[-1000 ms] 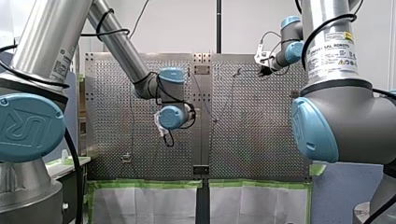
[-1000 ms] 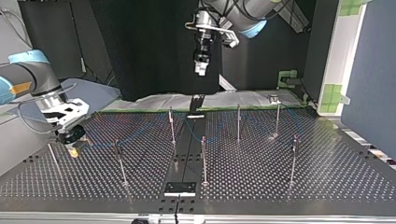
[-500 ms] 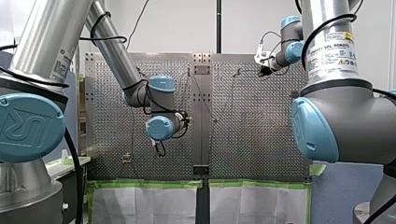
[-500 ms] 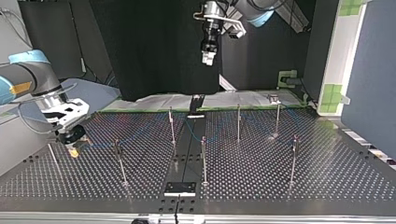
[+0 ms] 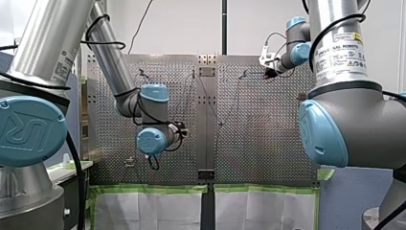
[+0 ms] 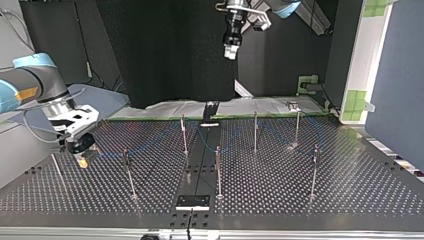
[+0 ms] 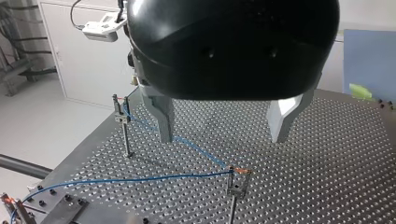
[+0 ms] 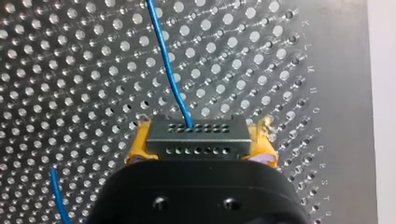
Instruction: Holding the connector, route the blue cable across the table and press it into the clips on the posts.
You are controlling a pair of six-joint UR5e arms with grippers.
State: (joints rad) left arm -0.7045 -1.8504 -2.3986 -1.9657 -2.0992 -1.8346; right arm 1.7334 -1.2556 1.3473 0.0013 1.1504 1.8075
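Note:
In the right wrist view my right gripper [image 8: 201,151] is shut on the black connector [image 8: 196,135], gripped between its yellow pads [image 8: 137,149]. The blue cable [image 8: 168,70] leaves the connector over the perforated plate. At the top view's left, the same gripper [image 6: 80,156] hovers just above the table. The cable [image 7: 196,149] runs between two clip posts [image 7: 122,116] [image 7: 236,179], then trails on across the plate. My left gripper [image 7: 224,130] is open and empty, high above the cable; it hangs at the top view's upper middle [image 6: 230,50].
Several thin posts stand on the perforated table [image 6: 300,195], among them one at the centre [image 6: 218,170] and one at the right [image 6: 314,170]. A black plate [image 6: 192,201] sits at the near edge. Green tape [image 5: 153,189] lines the table's edge in the front view.
My left arm has lifted and drawn back from the table's middle, up and rightward in the top view. My right gripper, still holding the connector, has shifted only slightly.

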